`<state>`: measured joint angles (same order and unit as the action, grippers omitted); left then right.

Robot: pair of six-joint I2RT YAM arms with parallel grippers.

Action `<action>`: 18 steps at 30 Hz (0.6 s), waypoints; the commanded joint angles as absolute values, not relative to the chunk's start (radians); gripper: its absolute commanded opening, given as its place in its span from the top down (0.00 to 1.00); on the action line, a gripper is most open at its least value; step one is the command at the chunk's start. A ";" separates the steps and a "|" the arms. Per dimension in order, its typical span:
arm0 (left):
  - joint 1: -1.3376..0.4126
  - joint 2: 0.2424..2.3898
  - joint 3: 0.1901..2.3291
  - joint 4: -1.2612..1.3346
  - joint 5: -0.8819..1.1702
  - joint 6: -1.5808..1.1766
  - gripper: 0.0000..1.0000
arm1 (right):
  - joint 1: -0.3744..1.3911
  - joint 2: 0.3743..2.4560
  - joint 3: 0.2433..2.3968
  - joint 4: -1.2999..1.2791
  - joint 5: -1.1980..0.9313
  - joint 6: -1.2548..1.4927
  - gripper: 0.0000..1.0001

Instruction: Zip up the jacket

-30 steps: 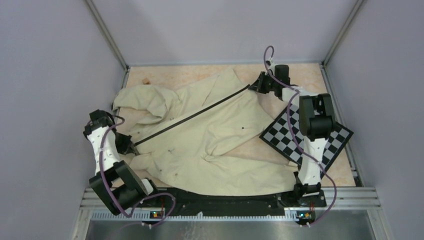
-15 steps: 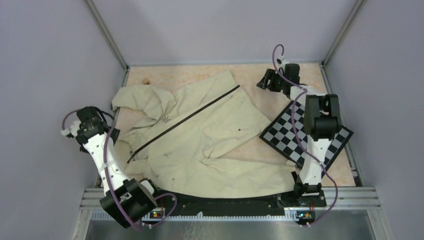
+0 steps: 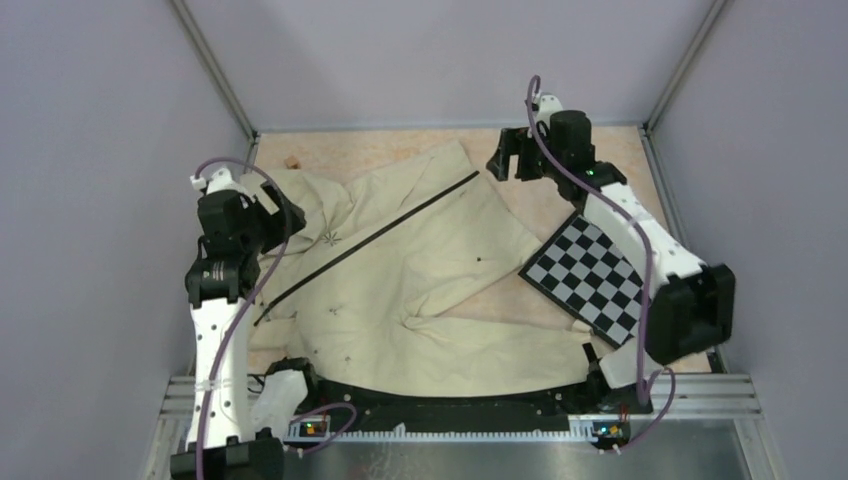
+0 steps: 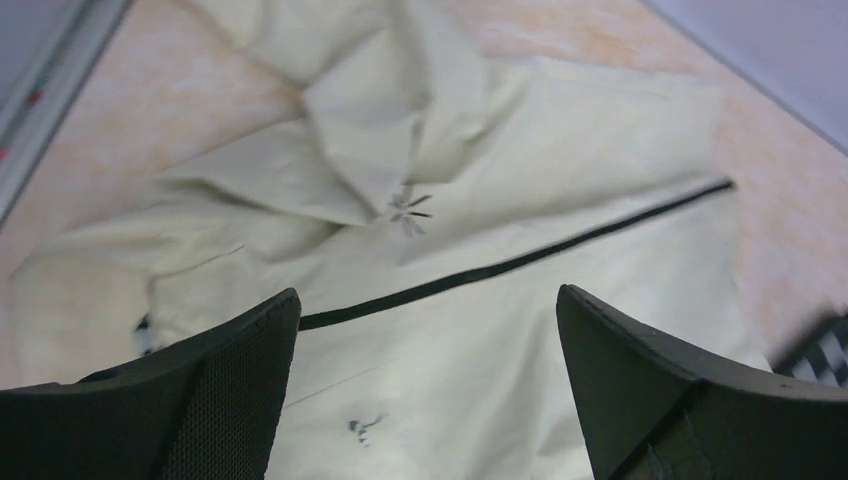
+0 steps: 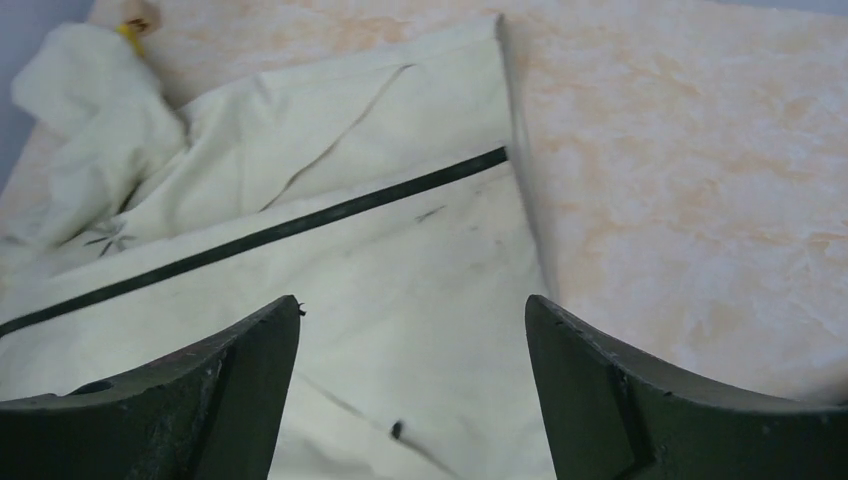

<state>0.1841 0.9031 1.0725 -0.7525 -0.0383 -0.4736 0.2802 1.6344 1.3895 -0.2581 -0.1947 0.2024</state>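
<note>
The cream jacket [image 3: 430, 270] lies spread and wrinkled on the table, its black zipper [image 3: 370, 240] running as one closed line from lower left to upper right. My left gripper [image 3: 280, 212] hovers above the jacket's left side, open and empty. In the left wrist view the left gripper [image 4: 425, 297] frames fabric, with the zipper [image 4: 500, 268] just beyond its fingertips. My right gripper [image 3: 505, 160] hangs open above the zipper's far end. In the right wrist view the right gripper [image 5: 412, 305] holds nothing, and the zipper [image 5: 300, 225] stops at the jacket's edge.
A black-and-white checkerboard [image 3: 590, 275] lies right of the jacket, under the right arm. A small tan object [image 3: 292, 160] sits on the table at the far left. Metal frame rails and grey walls close in the table [image 3: 600, 145].
Both grippers have opened and let go of the zipper's two ends. Both have lifted off the jacket, the left arm swinging up and toward the far side. The zipper line has slackened slightly.
</note>
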 commanded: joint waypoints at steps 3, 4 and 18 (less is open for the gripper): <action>0.113 0.811 1.022 -0.419 0.492 -0.314 0.01 | 0.375 1.222 1.289 -0.460 -0.124 0.212 0.18; 0.098 0.799 1.025 -0.386 0.553 -0.312 0.01 | 0.376 1.167 1.285 -0.493 -0.116 0.213 0.18; -0.256 0.749 1.315 -0.220 0.822 -0.224 0.01 | 0.377 0.646 1.487 -0.722 -0.027 0.161 0.11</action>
